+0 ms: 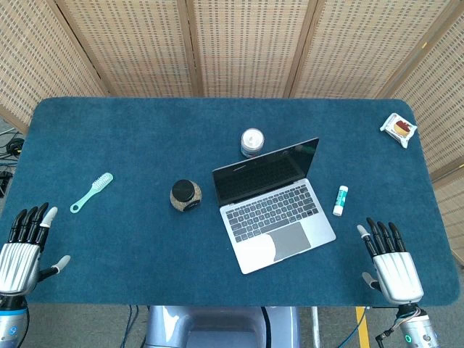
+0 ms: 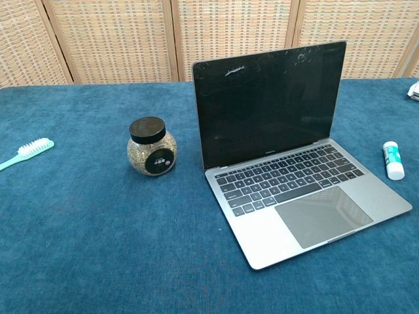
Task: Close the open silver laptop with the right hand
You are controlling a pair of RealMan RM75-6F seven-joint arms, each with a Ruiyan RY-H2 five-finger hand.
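Sitting open on the blue table (image 1: 109, 138), the silver laptop (image 1: 275, 217) is up and to the left of the right hand (image 1: 391, 264), well apart from it. Lid upright, screen dark with smudges along the top edge, dark keys, grey trackpad, base turned at an angle to the table edge. No brand text readable on it.

Right hand: fingers spread, holding nothing, palm down at the near right edge. Left hand (image 1: 25, 250): same, fingers spread, nothing in it, far across at the near left edge.

Round jar (image 2: 151, 148) with black lid sits left of the laptop, beyond it from the right hand; its dark label has small print, too small to read. White tube (image 1: 340, 200) with green print lies just up-left of the right hand, between it and the laptop; print unreadable. White tub (image 1: 252, 142) behind the lid. Green brush (image 1: 92, 191) nearer the left hand. Snack packet (image 1: 399, 129) at the far right corner, straight ahead of the right hand.
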